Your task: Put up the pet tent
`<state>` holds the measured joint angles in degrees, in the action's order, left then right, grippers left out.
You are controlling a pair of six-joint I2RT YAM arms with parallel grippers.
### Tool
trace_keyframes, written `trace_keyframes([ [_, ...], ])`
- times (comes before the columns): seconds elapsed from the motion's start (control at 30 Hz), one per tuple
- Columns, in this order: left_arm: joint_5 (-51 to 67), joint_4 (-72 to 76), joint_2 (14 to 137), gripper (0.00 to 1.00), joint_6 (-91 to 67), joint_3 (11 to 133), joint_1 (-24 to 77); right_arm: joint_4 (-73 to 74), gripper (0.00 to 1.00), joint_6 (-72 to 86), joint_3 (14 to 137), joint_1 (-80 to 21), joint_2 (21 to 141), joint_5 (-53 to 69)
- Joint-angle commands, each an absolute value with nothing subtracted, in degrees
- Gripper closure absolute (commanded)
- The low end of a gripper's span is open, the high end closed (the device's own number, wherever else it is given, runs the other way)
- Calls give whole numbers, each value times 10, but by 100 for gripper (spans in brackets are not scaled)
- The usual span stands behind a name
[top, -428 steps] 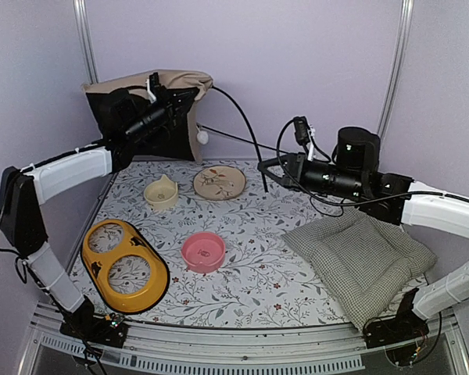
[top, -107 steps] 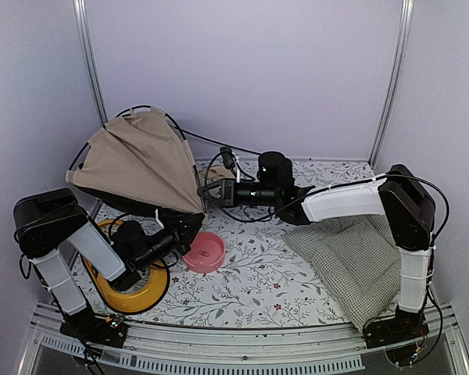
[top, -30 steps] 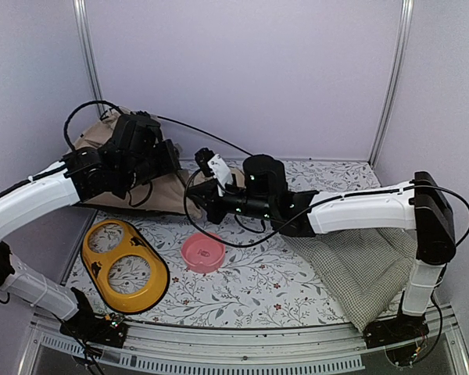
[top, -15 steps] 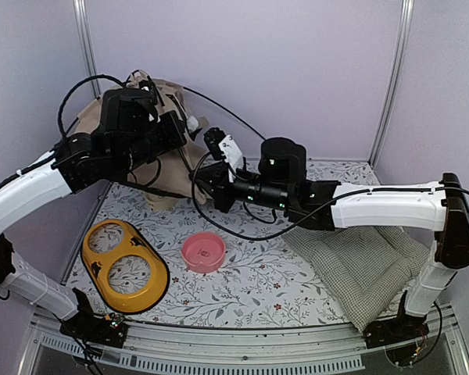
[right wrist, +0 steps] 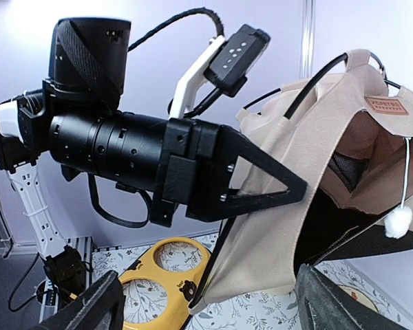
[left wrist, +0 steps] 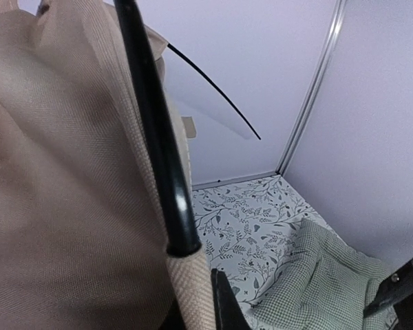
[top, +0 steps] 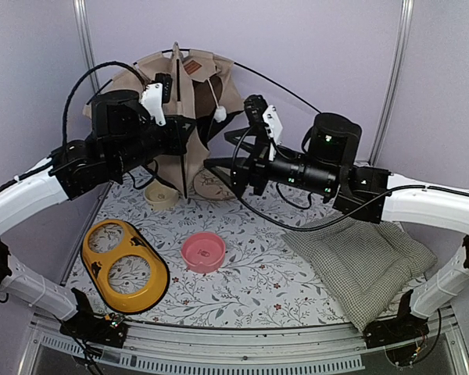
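The pet tent (top: 207, 94) hangs in the air at the back of the scene, a little left of the middle, lifted clear of the floral table cover (top: 266, 273) and only half opened, with its beige cloth slack and folded. The left gripper (top: 184, 134) is clenched on it at the near side of the cloth, where a black pole (left wrist: 148, 124) runs into its fabric sleeve. The right gripper (right wrist: 208, 285) faces the tent from the right with its jaws spread wide and nothing between them.

The tent looks light, soft and floppy. The thin poles are probably springy: they bow in long arcs and may whip or twist if let go. The stitched sleeve edge or a pole close to it looks like the best hold, since loose cloth would slide and bunch. The orange-brown label (right wrist: 386, 105) and the dangling white pompom (right wrist: 398, 221) are too small and weak to pull on.
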<state>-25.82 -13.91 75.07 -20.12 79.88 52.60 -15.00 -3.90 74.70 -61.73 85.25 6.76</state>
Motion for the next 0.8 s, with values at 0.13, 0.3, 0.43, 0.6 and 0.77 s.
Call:
trace_keyframes([
  [0.13,-54,-24,687,100,-67,737,476,-71,3,-45,698,-587,739,66],
  [0.3,32,-9,678,100,-35,702,436,-17,2,-33,698,-560,673,76],
  [0.43,106,-7,680,100,-29,685,398,25,0,-32,700,-545,627,55],
  [0.6,149,-16,687,100,-2,673,376,88,1,-30,722,-495,598,-1],
  [0.77,146,-19,685,100,31,653,376,149,1,-15,741,-412,599,-25],
])
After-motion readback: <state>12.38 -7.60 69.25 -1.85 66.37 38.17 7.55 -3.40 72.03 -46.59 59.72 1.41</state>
